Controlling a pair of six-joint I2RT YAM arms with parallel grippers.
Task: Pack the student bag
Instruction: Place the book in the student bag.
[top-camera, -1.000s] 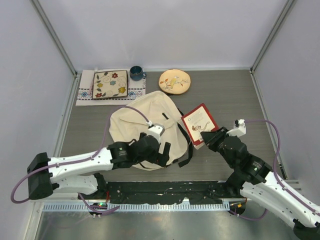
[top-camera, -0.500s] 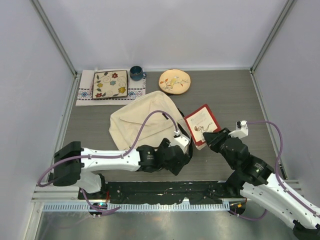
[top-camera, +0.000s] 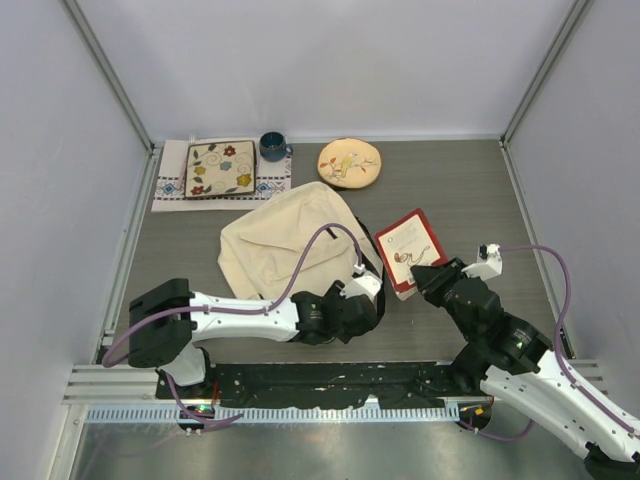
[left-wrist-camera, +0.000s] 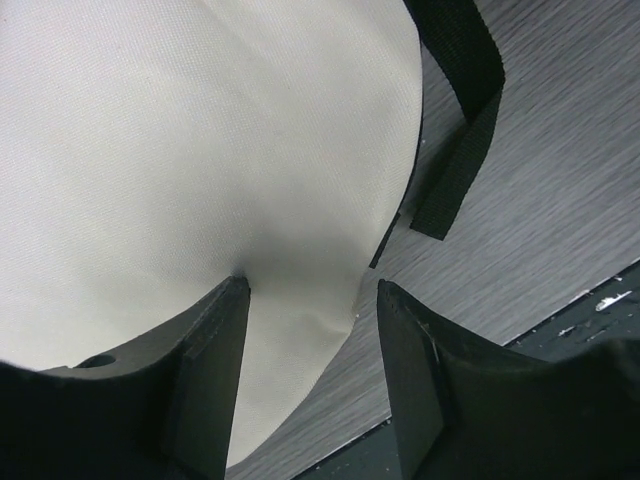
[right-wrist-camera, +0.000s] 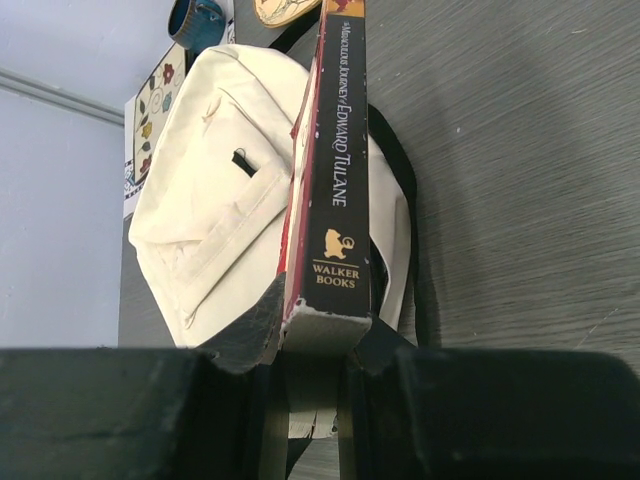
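Note:
The student bag (top-camera: 285, 245), cream cloth with black straps, lies in the middle of the table. My left gripper (top-camera: 372, 303) is low at its near right corner. In the left wrist view the jaws stand apart around the bag's cloth edge (left-wrist-camera: 300, 320), the left finger (left-wrist-camera: 215, 370) touching the fabric, a black strap (left-wrist-camera: 465, 120) beyond. My right gripper (top-camera: 421, 277) is shut on a red-covered book (top-camera: 408, 248) just right of the bag. The right wrist view shows the book's black spine (right-wrist-camera: 335, 180) upright between my fingers, with the bag (right-wrist-camera: 220, 200) behind it.
At the back stand a square floral plate (top-camera: 219, 168) on a placemat, a blue mug (top-camera: 272, 146) and a round yellowish plate (top-camera: 349, 162). A black rail (top-camera: 320, 380) runs along the near edge. Pale walls close in both sides.
My left arm has swung right from the bag's middle to its near right corner, its jaws narrowing. The bag lies much as before. The right gripper with the book has barely shifted.

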